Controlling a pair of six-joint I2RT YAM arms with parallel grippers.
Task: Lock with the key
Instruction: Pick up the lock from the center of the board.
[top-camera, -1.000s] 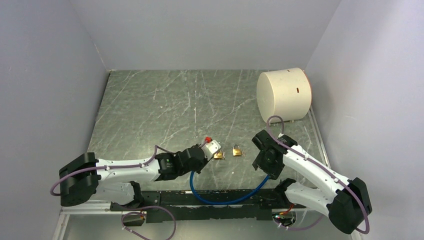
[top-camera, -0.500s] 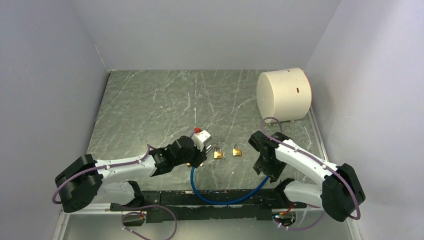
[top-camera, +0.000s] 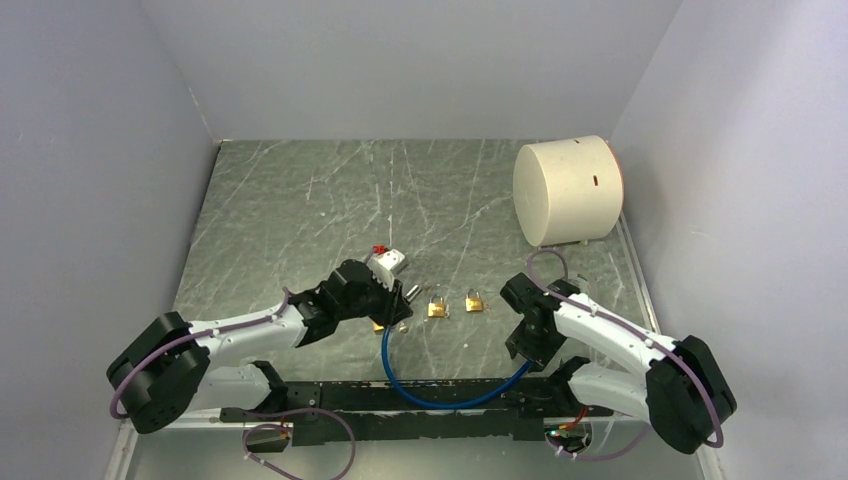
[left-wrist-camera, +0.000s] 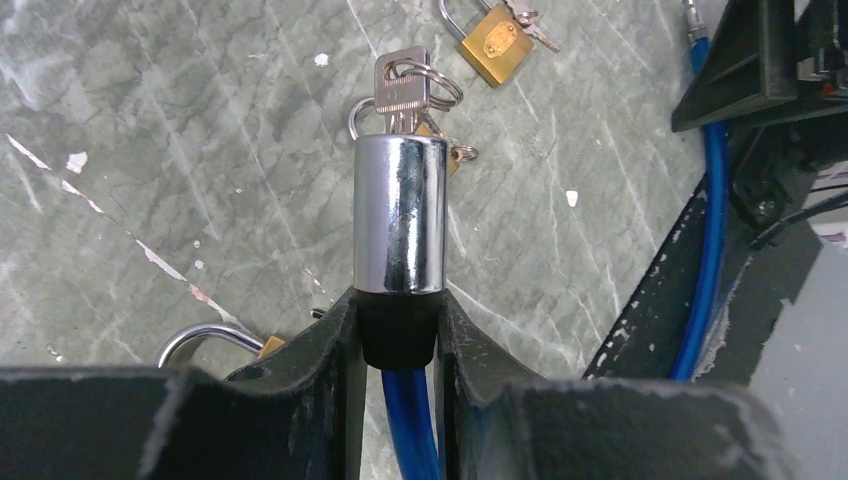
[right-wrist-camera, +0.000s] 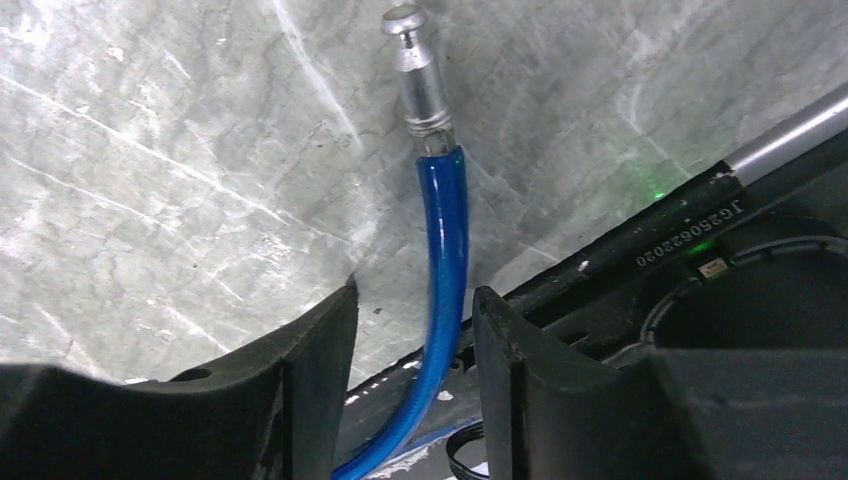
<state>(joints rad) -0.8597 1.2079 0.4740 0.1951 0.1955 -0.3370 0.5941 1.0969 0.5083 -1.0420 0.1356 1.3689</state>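
Observation:
My left gripper (left-wrist-camera: 398, 300) is shut on the black collar of a chrome lock cylinder (left-wrist-camera: 400, 215) at one end of a blue cable (left-wrist-camera: 408, 430). A key with a ring of keys (left-wrist-camera: 402, 90) sticks out of the cylinder's far end. In the top view this gripper (top-camera: 395, 308) sits left of two brass padlocks. My right gripper (right-wrist-camera: 415, 295) is open, with a finger on each side of the blue cable (right-wrist-camera: 445, 240), not touching it. The cable's metal pin end (right-wrist-camera: 415, 60) lies on the table ahead. In the top view the right gripper (top-camera: 527, 335) is at the cable's right end.
Two brass padlocks (top-camera: 437, 308) (top-camera: 476, 301) lie between the arms. A third padlock's shackle (left-wrist-camera: 205, 340) shows under the left fingers. A big white cylinder (top-camera: 568, 188) stands at the back right. The black rail (top-camera: 400, 400) runs along the near edge.
The left wrist has turned and still holds the lock cylinder. The right gripper has moved toward the near edge, over the cable's pin end.

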